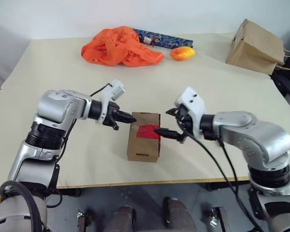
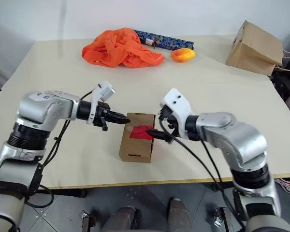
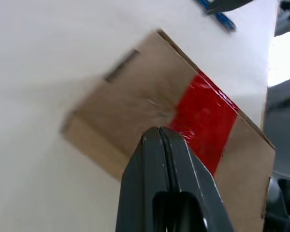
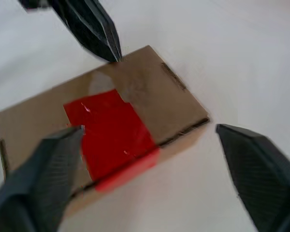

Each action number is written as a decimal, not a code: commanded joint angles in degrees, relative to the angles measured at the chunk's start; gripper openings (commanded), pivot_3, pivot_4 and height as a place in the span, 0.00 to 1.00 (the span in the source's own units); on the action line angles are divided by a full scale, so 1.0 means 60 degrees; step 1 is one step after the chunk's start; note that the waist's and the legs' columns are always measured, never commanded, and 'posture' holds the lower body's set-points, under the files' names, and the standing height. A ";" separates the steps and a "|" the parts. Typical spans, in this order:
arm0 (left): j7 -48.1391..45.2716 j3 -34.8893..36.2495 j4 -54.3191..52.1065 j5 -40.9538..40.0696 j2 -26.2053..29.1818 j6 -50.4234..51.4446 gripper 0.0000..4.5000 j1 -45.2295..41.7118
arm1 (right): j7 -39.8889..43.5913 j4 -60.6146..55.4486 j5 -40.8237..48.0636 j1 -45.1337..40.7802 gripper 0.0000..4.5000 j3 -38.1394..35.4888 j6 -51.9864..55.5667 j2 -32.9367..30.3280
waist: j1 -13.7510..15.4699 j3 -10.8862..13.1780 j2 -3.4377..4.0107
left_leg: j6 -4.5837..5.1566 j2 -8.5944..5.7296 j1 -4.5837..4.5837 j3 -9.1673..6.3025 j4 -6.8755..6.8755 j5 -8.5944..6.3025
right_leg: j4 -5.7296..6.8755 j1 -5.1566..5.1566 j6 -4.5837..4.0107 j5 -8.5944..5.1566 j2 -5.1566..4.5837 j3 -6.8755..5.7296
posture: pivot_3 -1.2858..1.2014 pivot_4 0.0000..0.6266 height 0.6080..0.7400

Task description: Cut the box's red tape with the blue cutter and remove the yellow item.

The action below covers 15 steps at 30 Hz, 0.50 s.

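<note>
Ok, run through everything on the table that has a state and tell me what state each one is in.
box: flaps closed, lying flat.
red tape: still stuck across the lid, no cut visible.
left claw: shut, empty, at the box's edge.
right claw: open, empty, over the tape.
paper bag: tipped over.
orange cloth: crumpled.

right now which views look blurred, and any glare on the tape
Left wrist view: the box is smeared at its far edge, while the shut left claw is sharp. Right wrist view: the open right claw is soft and blurred, and small white glints sit on the red tape. Both eye views look sharp.
</note>
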 commanded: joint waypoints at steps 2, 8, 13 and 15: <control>-0.0077 -0.0138 -0.0439 -0.0026 0.0122 0.0066 0.00 0.0149 | -0.0267 0.0034 -0.0276 0.0167 0.99 0.0175 -0.0420 -0.0056 | 0.0037 0.0000 0.0000 | 0.0001 -0.0002 0.0000 0.0000 0.0005 0.0000 | 0.0001 0.0001 0.0000 0.0000 0.0000 0.0000 | 0.52 0.24 1.00; -0.0182 -0.0636 -0.0671 0.0101 0.0151 -0.0026 0.00 0.0337 | -0.0358 0.0188 -0.0565 0.0460 0.99 0.0315 -0.0628 -0.0363 | 0.0049 -0.0001 -0.0001 | 0.0001 -0.0003 0.0009 0.0001 0.0006 0.0000 | 0.0001 0.0010 0.0000 0.0000 0.0000 -0.0001 | 0.52 0.24 1.00; -0.0300 -0.0960 -0.0681 0.0224 0.0090 -0.0297 0.00 0.0258 | -0.0423 -0.0038 -0.0456 0.0567 0.99 0.0096 -0.0455 -0.0472 | 0.0059 -0.0004 -0.0003 | 0.0001 -0.0003 0.0026 0.0000 0.0006 -0.0001 | 0.0001 0.0025 0.0000 0.0000 -0.0001 0.0001 | 0.52 0.24 1.00; -0.0429 -0.1220 -0.0660 0.0317 0.0117 -0.0424 0.00 0.0214 | -0.0478 -0.0094 -0.0496 0.0642 0.99 0.0023 -0.0384 -0.0595 | 0.0083 -0.0005 -0.0006 | 0.0002 -0.0003 0.0026 -0.0001 0.0006 -0.0001 | 0.0000 0.0028 0.0000 0.0000 -0.0001 0.0001 | 0.52 0.24 1.00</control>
